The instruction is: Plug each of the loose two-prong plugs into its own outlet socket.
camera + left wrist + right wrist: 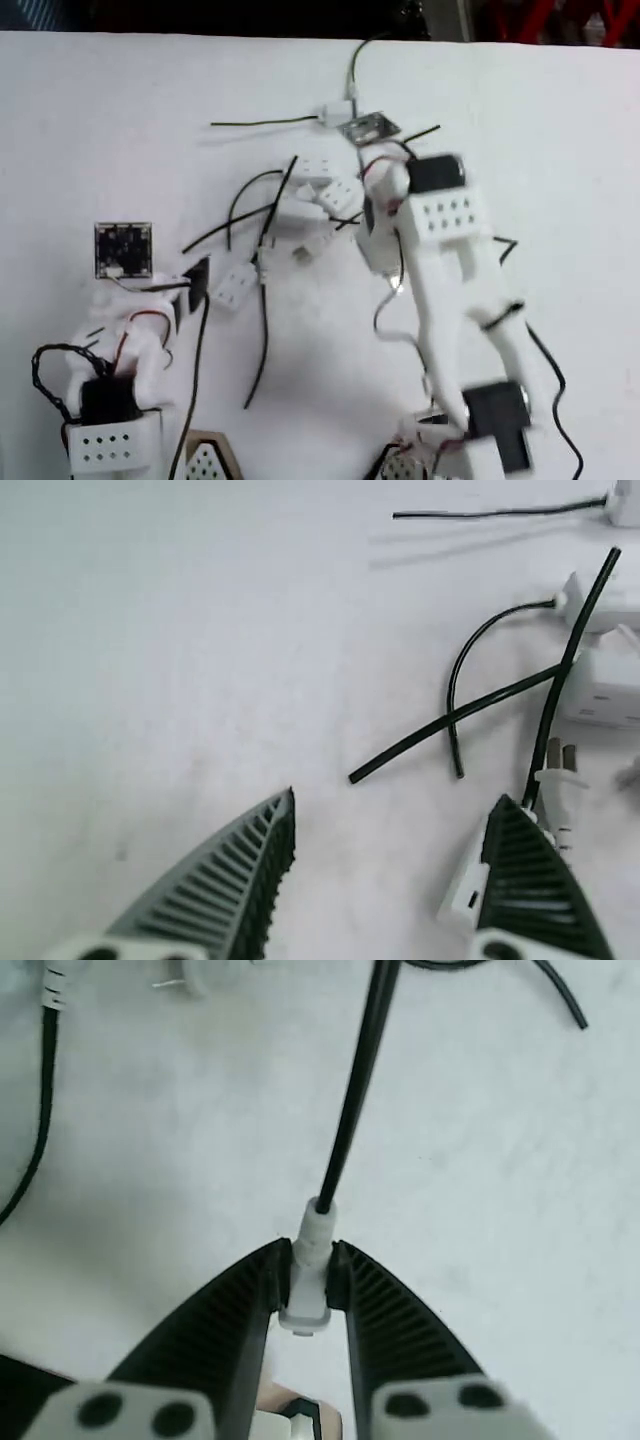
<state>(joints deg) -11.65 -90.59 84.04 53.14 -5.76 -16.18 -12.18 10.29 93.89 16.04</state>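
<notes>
Task seemingly at an early stage: right gripper [312, 1252] clamped on a white two-prong plug [314, 1226] over the table [500, 1160], left gripper [395, 798] spread wide beside a second loose plug [558, 780] near an outlet block [605, 695]; neither plug yet socketed.

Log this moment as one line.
left gripper: open above table | right gripper: shut on white plug | second plug: loose on table, prongs bare

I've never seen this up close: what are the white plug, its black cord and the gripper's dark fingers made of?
The plug looks like smooth white moulded plastic, with rounded edges. Its cord has a smooth black sheath, probably rubber or vinyl. The fingers of the right gripper are dark, matte and ribbed: likely plastic or rubber; the look leaves that open.
</notes>
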